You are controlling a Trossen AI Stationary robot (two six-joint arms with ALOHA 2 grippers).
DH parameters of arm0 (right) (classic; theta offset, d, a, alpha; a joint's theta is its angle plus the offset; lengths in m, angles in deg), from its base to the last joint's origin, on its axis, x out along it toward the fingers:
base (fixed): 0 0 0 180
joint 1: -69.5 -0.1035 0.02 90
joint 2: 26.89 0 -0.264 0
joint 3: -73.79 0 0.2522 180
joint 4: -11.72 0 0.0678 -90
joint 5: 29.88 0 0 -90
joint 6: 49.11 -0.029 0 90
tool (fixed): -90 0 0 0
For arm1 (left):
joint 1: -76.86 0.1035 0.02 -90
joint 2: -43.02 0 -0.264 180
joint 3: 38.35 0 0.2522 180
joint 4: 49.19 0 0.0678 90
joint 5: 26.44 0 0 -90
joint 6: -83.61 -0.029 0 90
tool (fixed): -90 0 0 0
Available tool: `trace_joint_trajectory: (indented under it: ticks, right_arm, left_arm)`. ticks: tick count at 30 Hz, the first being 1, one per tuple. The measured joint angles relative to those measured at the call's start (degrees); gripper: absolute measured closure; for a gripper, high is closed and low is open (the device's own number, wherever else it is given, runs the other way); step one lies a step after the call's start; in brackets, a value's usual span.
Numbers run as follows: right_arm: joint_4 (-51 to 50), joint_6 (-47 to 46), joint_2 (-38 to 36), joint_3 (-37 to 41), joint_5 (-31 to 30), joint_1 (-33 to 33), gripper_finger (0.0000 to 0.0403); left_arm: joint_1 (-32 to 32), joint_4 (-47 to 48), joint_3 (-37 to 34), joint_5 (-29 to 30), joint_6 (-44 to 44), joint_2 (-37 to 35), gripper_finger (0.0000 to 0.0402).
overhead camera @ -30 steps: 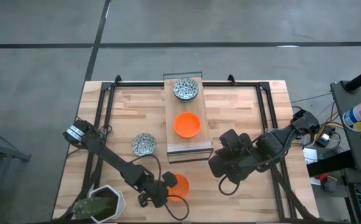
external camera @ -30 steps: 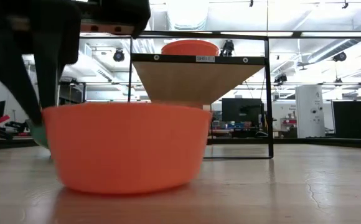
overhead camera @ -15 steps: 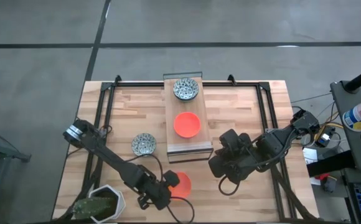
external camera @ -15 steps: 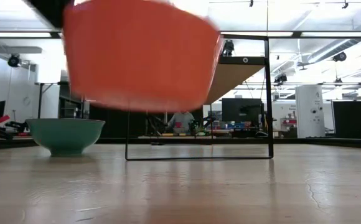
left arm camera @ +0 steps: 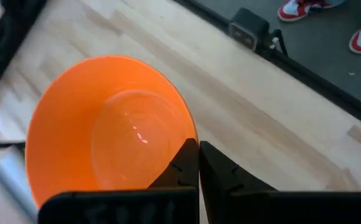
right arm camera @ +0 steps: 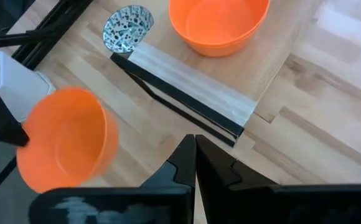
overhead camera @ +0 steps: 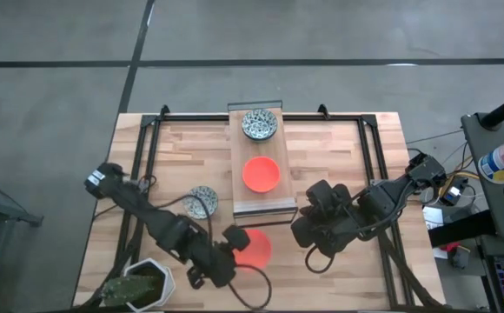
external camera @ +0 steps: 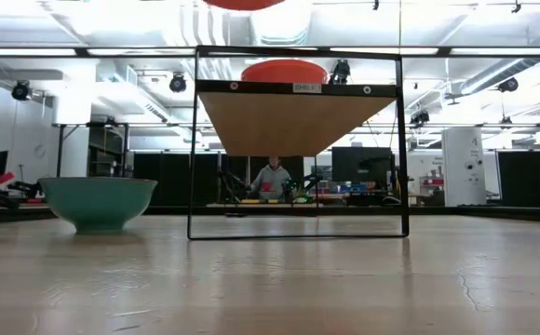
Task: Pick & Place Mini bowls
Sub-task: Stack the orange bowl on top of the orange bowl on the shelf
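My left gripper [overhead camera: 228, 254] is shut on a plain orange mini bowl [overhead camera: 252, 249] and holds it in the air over the table's near middle; only the bowl's bottom [external camera: 242, 3] shows in the low view. A second orange bowl [overhead camera: 261, 174] and a blue-patterned bowl [overhead camera: 259, 124] sit on the raised wooden shelf [overhead camera: 269, 209]. Another patterned bowl [overhead camera: 202, 202] rests on its base on the table, left of the shelf. My right gripper [right arm camera: 195, 155] is shut on nothing and waits right of the shelf's near end [overhead camera: 308, 233]. My left gripper pinches the orange bowl's rim [left arm camera: 192, 138] on the side toward the table's left, one finger [left arm camera: 179, 167] inside the bowl and the other outside. It reaches in from the table's left, slanting down. The bowl [right arm camera: 65, 137] is lifted clear, mouth up.
A white angular pot with a green plant [overhead camera: 143, 283] stands at the near left corner. A black frame [overhead camera: 148, 130] runs along the table's edges, and the shelf stands on thin black legs [external camera: 192, 149]. Bare wood lies right of the shelf. A person [external camera: 272, 177] sits far behind.
My left gripper has risen and carried the orange bowl off the table, slightly toward the far edge and the shelf. The bowl stood on the table a second ago; now it hangs clear, high enough that the low view sees only its bottom. The right arm has kept still.
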Motion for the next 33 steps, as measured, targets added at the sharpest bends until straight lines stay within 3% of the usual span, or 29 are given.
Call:
trace_joint_trajectory:
  ticks: [14,25,33]
  right_arm:
    - [-0.12,0.68,0.00,0.02,-1.49,-0.13,0.0394]
    - [-0.22,1.51,0.00,0.02,-1.51,-0.13,0.0394]
    - [-0.13,1.97,0.00,0.02,-2.88,-0.13,0.0394]
  left_arm:
    - [13.79,11.43,7.39,2.52,-0.97,-2.10,0.0401]
    - [29.85,10.16,7.59,0.90,-3.15,-2.31,0.0402]
    - [32.41,6.66,6.33,-1.06,-2.45,-2.22,0.0402]
